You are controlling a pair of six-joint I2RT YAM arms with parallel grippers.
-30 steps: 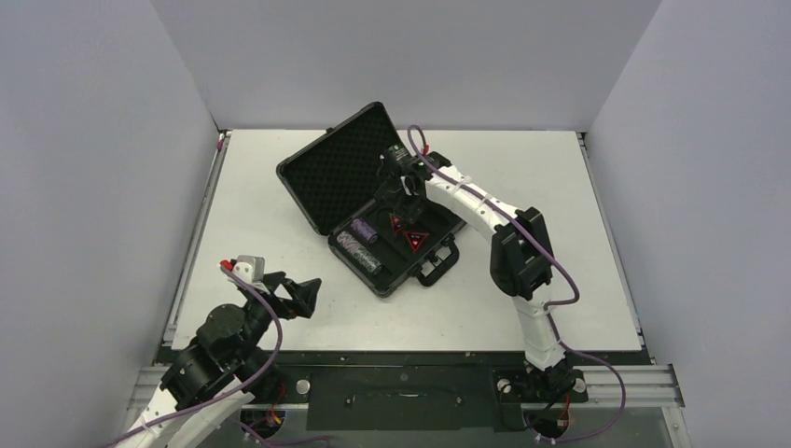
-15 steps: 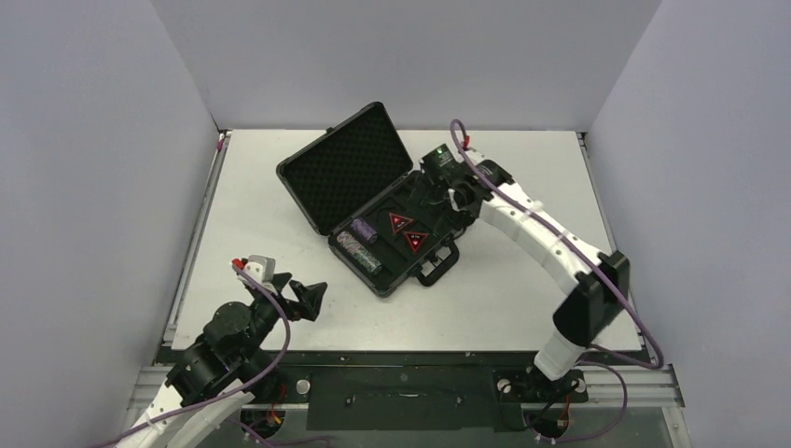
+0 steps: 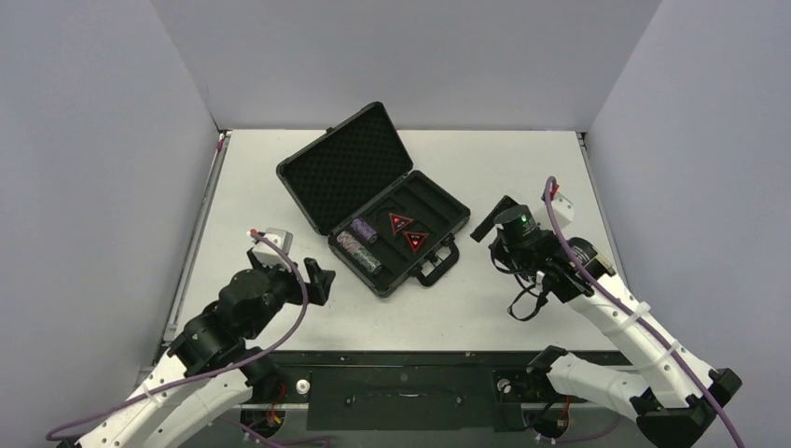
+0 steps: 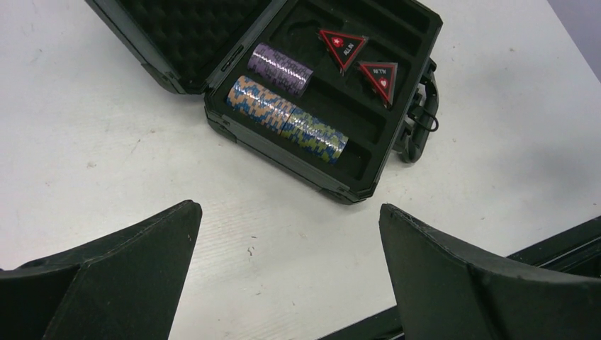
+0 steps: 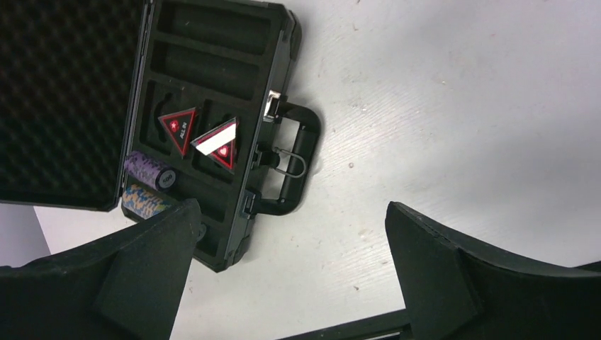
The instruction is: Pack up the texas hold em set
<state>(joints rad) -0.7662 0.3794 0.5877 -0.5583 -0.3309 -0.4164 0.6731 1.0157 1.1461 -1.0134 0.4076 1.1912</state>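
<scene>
The black briefcase (image 3: 341, 174) lies open mid-table, its foam-lined lid tilted back to the left. Three chip stacks lie in its slots: a purple one (image 4: 282, 67), a blue-orange one (image 4: 261, 105) and a green-blue one (image 4: 315, 132). Two red-and-black triangular tokens (image 3: 401, 222) (image 3: 415, 240) sit in the recesses beside them. The handle (image 3: 438, 264) faces the near right. My left gripper (image 3: 317, 280) hovers open near the case's front left corner, holding nothing. Off the case's right side, my right gripper (image 3: 492, 231) also stands open and empty.
Grey walls enclose the white table (image 3: 280, 317) on three sides. A metal rail (image 3: 410, 378) runs along the near edge by the arm bases. The right arm's purple cable (image 3: 597, 289) loops above the table's right part.
My right arm has pulled back out of the case to its right, and its jaws have spread wide. My left arm has moved only slightly toward the case. The case's contents have not moved.
</scene>
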